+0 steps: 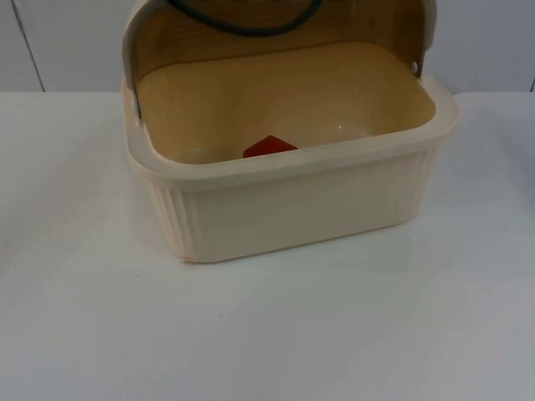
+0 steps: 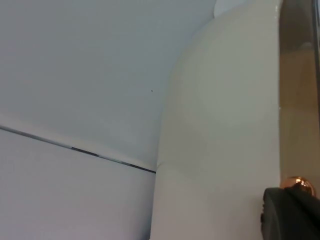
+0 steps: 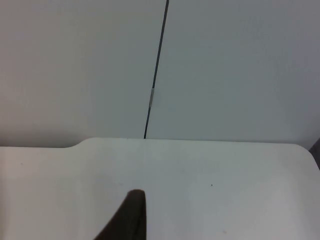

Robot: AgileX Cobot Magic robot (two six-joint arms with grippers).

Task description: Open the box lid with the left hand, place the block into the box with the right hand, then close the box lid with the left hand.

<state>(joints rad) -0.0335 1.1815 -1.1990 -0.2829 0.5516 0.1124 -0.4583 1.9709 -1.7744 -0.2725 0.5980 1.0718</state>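
Left pincer [image 2: 292, 212]: we see one black fingertip right beside the raised lid [image 2: 220, 125], next to a small shiny gold knob [image 2: 299, 185]. We cannot tell if the pincer is apart or together.
Right pincer [image 3: 127, 215]: it waits over the bare white table [image 3: 225, 190], away from the box. We cannot tell its state either.
Block [image 1: 269, 146]: the red block lies inside the box [image 1: 292, 209], near the front wall.
Lid: it stands up at the back of the box [image 1: 276, 38], still open.
Step in hand: we think it is closing the lid.
How to do it well: we should swing the lid down slowly, follow its hinge, and not shove the box.
Writing: we see no words or labels anywhere.
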